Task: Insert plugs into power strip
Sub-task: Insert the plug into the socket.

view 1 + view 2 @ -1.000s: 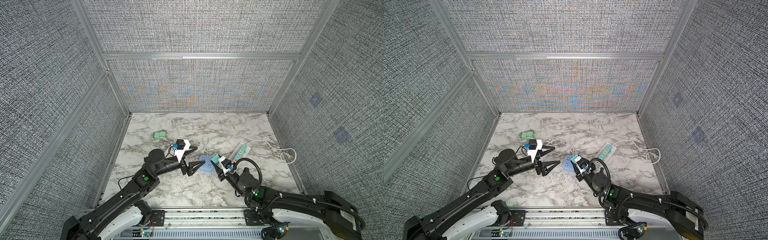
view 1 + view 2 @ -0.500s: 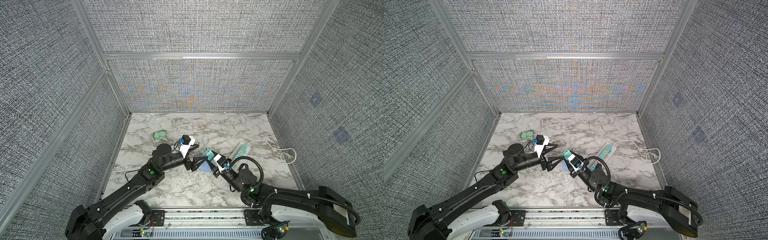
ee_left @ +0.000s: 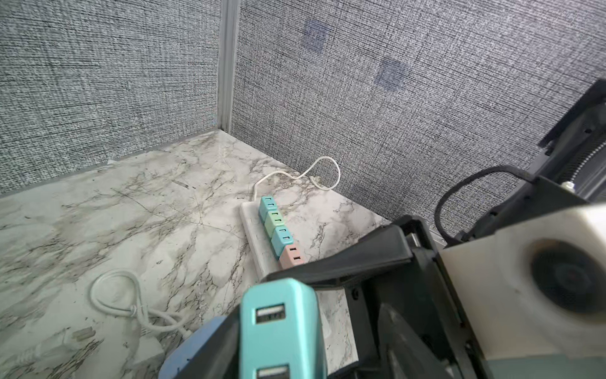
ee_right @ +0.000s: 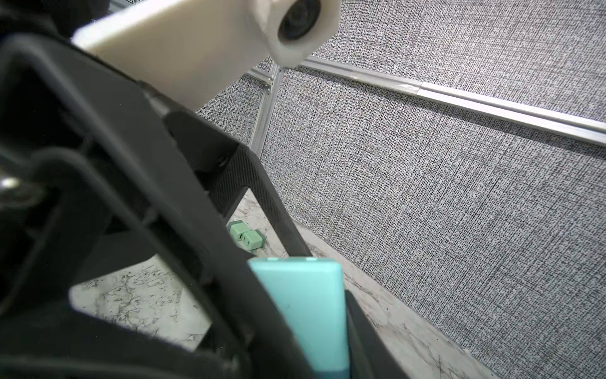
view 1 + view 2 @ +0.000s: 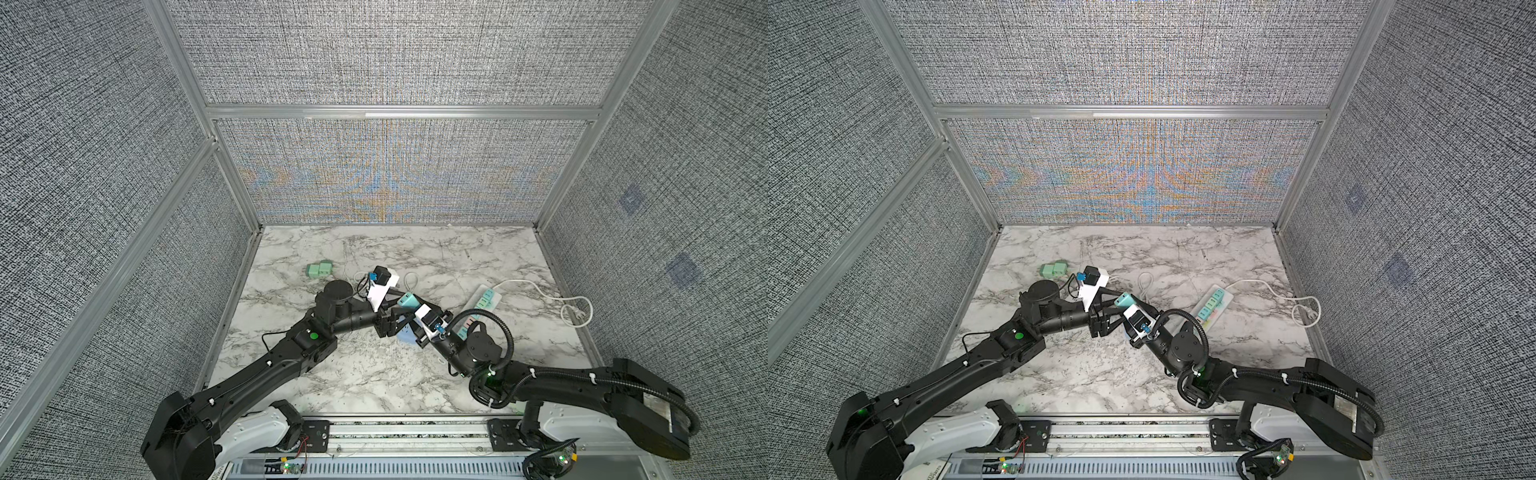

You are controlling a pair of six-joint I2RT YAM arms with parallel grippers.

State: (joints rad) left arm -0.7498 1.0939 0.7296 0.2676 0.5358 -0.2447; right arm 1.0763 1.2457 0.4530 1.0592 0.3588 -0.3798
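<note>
A teal plug (image 5: pixel 407 300) (image 5: pixel 1125 300) hangs above the middle of the marble table, and my right gripper (image 5: pixel 411 306) (image 4: pixel 305 331) is shut on it. My left gripper (image 5: pixel 400 318) (image 3: pixel 295 347) meets it from the other side with its jaws either side of the plug (image 3: pixel 278 328). In the left wrist view a strip of marble shows between the plug and one finger (image 3: pixel 410 344). The white power strip (image 5: pixel 478 292) (image 3: pixel 251 229) lies to the right with several plugs in it, the nearest one teal (image 3: pixel 292 259). Two mint green plugs (image 5: pixel 320 269) (image 4: pixel 246 239) lie loose at the back left.
A pale blue socket block lies on the table under the grippers. A looped white cable (image 5: pixel 409 279) (image 3: pixel 111 295) lies just behind them. The strip's cord (image 5: pixel 575 311) curls toward the right wall. Fabric walls close in three sides.
Both arms have come together over the table's middle. The right gripper carried the teal plug up and left to the left gripper, whose jaws have narrowed around it.
</note>
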